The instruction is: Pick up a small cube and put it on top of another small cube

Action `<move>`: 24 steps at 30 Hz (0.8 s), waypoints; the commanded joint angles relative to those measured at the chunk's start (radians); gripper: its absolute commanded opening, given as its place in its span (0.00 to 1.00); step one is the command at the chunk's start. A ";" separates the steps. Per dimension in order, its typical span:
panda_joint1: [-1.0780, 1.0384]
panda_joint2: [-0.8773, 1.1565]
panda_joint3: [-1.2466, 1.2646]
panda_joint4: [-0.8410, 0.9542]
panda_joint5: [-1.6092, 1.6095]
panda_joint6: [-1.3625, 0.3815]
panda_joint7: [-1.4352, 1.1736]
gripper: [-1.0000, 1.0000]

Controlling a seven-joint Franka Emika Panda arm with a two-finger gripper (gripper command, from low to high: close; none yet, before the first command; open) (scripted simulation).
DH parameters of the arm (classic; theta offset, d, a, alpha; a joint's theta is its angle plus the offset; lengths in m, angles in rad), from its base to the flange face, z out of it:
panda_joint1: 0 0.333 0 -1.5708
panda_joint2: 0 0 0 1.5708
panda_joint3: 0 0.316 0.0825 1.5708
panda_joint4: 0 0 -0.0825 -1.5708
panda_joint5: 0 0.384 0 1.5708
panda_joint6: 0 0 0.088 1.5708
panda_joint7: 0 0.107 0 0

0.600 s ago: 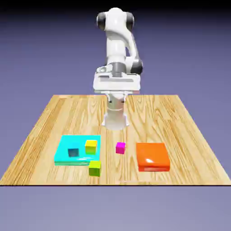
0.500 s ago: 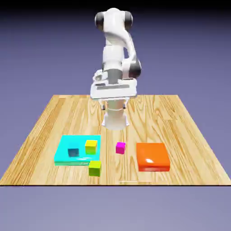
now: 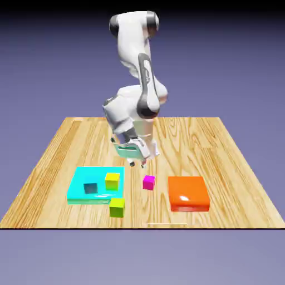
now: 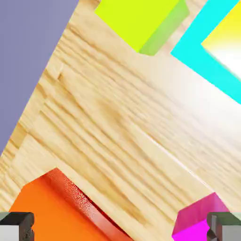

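Ahead of the open tool (image 3: 137, 164), bare wooden counter (image 3: 158, 215) runs toward the camera, with the small magenta cube (image 3: 148, 182) standing in that lane. To the exterior view's right, a glossy orange-red slab (image 3: 188, 193) bounds it; to the left, a flat cyan slab (image 3: 101, 198) carrying a lemon-yellow cube (image 3: 112, 181) and dark teal cube (image 3: 90, 185).

a plain blue-violet backdrop (image 3: 234, 67) darkens to black along the top; before it, a pale wood desk (image 3: 192, 147) with streaky grain catches a white glare in the hand view.
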 commanded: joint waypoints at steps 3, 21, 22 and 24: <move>0.057 0.058 -0.085 -0.011 0.131 -0.064 0.036 0.50; 0.199 0.502 -0.146 0.048 0.803 -0.377 -0.049 0.50; 0.198 0.538 -0.125 0.059 0.844 -0.395 -0.072 0.50; 0.197 0.554 -0.116 0.063 0.862 -0.403 -0.082 0.00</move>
